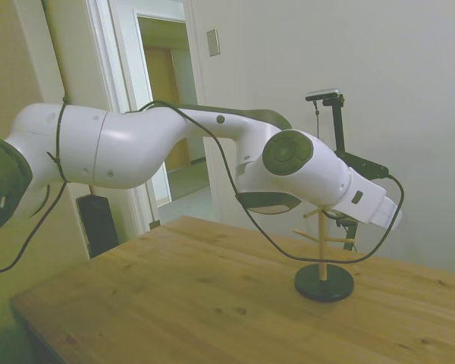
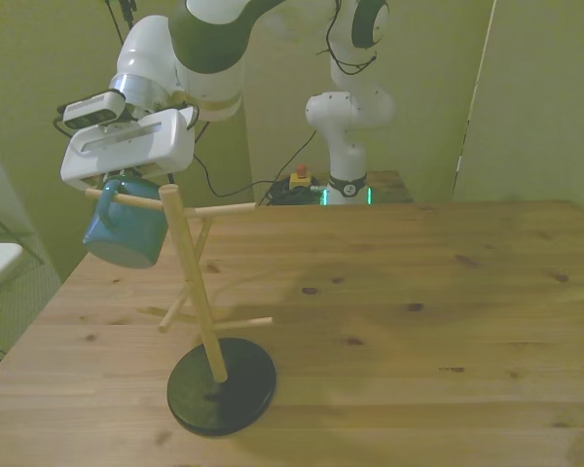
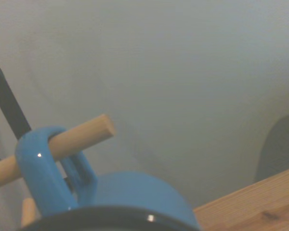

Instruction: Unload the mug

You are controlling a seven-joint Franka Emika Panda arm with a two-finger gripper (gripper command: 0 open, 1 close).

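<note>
White arm (image 1: 174, 148) reaches over wooden peg stand (image 1: 323, 258) on table (image 1: 212, 303)

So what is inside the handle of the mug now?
A wooden peg of the mug stand passes through the handle of the blue mug, its tip sticking out. The claw covers the mug's top, so the grip cannot be seen.

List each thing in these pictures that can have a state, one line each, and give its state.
mug: hanging by its handle near the tip of a peg, not yet off.
mug tree: upright on the table, other pegs bare.
gripper: at the mug; fingers hidden.
doorway: open.
</note>
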